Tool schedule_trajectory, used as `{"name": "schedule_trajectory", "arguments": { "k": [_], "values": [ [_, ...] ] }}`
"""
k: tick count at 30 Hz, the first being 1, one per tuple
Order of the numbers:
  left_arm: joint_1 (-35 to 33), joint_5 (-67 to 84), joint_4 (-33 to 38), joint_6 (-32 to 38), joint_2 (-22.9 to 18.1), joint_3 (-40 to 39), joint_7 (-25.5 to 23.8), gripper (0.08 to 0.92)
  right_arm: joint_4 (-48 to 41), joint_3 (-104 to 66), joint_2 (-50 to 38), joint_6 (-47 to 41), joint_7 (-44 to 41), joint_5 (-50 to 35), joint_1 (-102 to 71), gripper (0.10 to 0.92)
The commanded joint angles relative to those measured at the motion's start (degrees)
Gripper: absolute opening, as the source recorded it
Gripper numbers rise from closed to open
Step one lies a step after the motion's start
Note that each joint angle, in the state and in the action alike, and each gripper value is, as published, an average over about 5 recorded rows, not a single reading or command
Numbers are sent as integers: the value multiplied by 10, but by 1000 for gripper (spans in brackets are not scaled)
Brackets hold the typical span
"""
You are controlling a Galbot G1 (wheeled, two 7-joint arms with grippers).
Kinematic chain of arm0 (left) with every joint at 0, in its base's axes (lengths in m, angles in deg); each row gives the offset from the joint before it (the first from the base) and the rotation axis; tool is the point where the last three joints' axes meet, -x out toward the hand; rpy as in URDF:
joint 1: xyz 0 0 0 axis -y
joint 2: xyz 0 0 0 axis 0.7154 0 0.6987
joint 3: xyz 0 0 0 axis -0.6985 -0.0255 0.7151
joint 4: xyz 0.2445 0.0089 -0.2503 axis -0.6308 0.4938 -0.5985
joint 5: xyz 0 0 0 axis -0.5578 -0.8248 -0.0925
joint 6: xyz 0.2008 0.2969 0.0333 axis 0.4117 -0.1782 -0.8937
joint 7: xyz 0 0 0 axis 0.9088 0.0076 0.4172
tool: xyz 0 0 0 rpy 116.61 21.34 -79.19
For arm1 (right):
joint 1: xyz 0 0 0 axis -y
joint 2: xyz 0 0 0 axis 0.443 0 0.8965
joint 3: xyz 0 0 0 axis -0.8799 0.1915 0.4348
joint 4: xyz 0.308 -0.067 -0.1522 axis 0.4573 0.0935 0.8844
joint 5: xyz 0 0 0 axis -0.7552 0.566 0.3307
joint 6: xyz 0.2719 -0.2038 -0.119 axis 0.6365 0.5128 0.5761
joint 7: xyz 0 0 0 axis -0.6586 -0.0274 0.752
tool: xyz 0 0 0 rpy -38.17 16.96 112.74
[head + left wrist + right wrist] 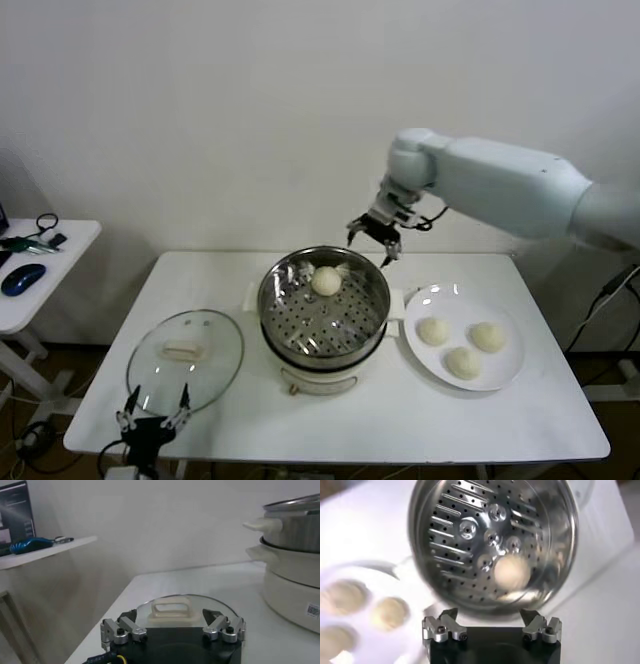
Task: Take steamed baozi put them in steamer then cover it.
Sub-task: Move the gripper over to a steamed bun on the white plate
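Head view: nearest the camera, the left hand (153, 417) hangs open at the bench's (400, 420) front edge, just before the cover (186, 357), which lies flat on the bench left of the steamer (324, 308). The right arm reaches in from the right, its right hand (373, 238) open and empty above the steamer's far rim. One steamed baozi (327, 281) sits in the basket at its far side; three more lie on a white plate (500, 375) to the right. A side table (45, 275) stands against the white wall.

Left wrist view: the open fingers (122, 632) frame the cover's cream handle (171, 611).

Right wrist view: spread fingers (443, 629) hover over the perforated floor and its single bun.
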Motion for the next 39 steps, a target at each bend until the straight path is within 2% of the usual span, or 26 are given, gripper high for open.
{"name": "schedule_trajectory", "arguments": {
  "k": [1,6,11,20,29,39],
  "values": [
    [4,1,-2,-1,1,-1,0,823,23,76,-137,-132,4,-135,42,823],
    [11,2,0,-5,1,-1,-1,823,37,63,-190,-196,54,-35,-44,823],
    [15,2,4,-9,4,1,-3,823,24,9,-182,-236,80,20,-144,823],
    [12,2,14,-16,5,5,-4,823,-42,-76,-110,-262,96,22,-264,823],
    [4,2,9,-13,5,8,-3,823,-103,-111,-48,-262,101,20,-306,823],
    [2,2,9,-12,7,10,-3,823,-123,-120,-31,-263,105,20,-310,813]
  ]
}}
